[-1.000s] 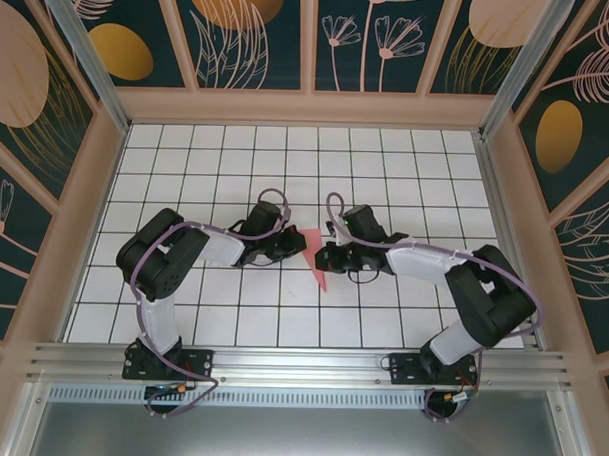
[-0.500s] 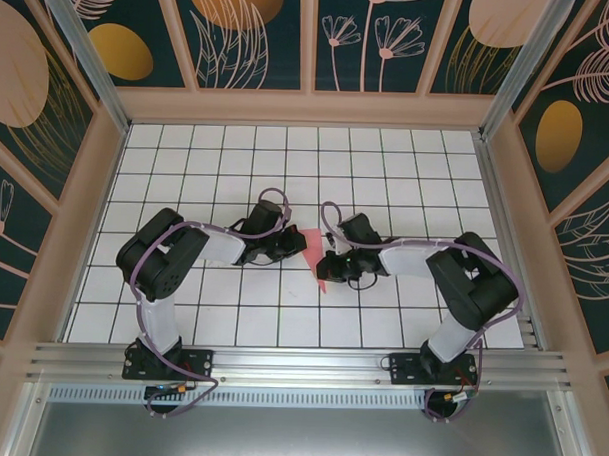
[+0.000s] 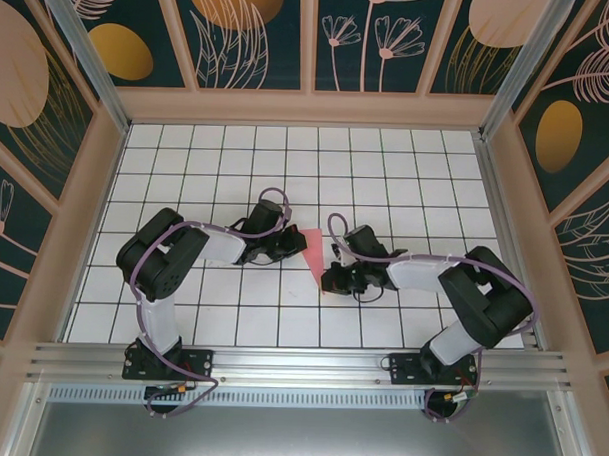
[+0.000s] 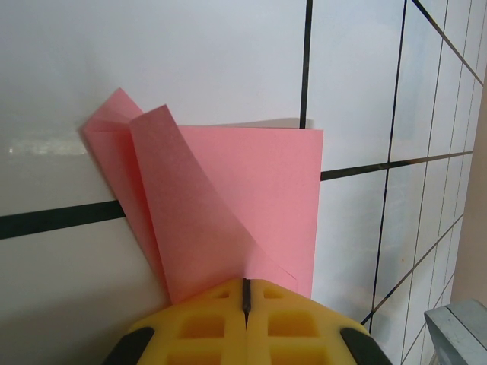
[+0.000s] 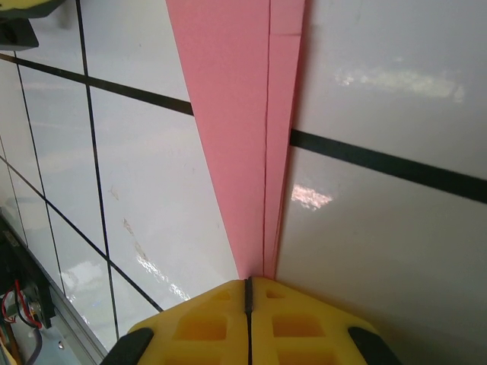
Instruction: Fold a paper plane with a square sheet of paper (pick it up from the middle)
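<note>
- Pinning: left gripper (image 4: pixel 245 293), jaws closed, tips on the wide end of the thin pink-red folded paper sheet (image 4: pixel 251 198); press firmly, allow no slip.
- Right gripper (image 5: pixel 248 293), jaws closed, at the narrow tip; crease with even pressure.
- Sheet lies mid white tiled bench (image 3: pixel 186 174).

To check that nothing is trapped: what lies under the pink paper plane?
The white gridded table, with a black grid line running under the paper plane. Whatever lies directly beneath the paper is covered.
</note>
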`<state>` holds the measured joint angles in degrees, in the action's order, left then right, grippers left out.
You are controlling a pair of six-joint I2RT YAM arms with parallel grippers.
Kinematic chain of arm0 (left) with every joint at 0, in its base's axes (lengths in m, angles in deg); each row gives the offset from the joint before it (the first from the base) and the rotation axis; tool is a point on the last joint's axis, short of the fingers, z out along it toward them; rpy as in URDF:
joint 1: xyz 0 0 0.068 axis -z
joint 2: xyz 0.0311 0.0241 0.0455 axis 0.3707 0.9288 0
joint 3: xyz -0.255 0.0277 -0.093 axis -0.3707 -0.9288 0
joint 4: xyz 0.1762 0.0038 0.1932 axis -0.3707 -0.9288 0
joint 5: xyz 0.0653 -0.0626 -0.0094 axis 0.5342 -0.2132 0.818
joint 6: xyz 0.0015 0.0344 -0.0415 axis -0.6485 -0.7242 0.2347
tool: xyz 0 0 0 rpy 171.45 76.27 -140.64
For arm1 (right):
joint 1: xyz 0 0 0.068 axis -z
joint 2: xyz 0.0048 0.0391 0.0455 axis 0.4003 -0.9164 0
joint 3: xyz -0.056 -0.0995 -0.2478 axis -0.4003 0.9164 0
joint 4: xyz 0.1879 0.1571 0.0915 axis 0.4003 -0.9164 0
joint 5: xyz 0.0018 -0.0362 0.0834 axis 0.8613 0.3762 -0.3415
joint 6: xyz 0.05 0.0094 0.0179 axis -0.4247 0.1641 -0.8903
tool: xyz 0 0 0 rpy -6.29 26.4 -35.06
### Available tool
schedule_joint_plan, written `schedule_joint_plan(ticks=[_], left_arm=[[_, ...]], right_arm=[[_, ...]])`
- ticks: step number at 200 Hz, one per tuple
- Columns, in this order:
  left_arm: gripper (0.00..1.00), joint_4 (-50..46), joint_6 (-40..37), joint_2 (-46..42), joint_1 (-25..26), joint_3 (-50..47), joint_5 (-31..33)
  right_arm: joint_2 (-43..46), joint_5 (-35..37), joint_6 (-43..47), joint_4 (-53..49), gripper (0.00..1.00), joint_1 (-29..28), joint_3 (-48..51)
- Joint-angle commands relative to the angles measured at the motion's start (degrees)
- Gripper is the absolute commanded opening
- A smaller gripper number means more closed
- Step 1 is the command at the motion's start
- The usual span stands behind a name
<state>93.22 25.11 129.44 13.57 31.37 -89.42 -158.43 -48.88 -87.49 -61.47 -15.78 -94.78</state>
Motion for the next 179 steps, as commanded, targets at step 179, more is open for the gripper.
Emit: schedule_joint_plan(ticks=[179], left_arm=[[0.13, -3.4, -5.4, -2.1, -0.9, 1.1, 2.5]], right_arm=[[-9.5, 6.1, 4.1, -2.0, 0.05, 2.1, -14.0]])
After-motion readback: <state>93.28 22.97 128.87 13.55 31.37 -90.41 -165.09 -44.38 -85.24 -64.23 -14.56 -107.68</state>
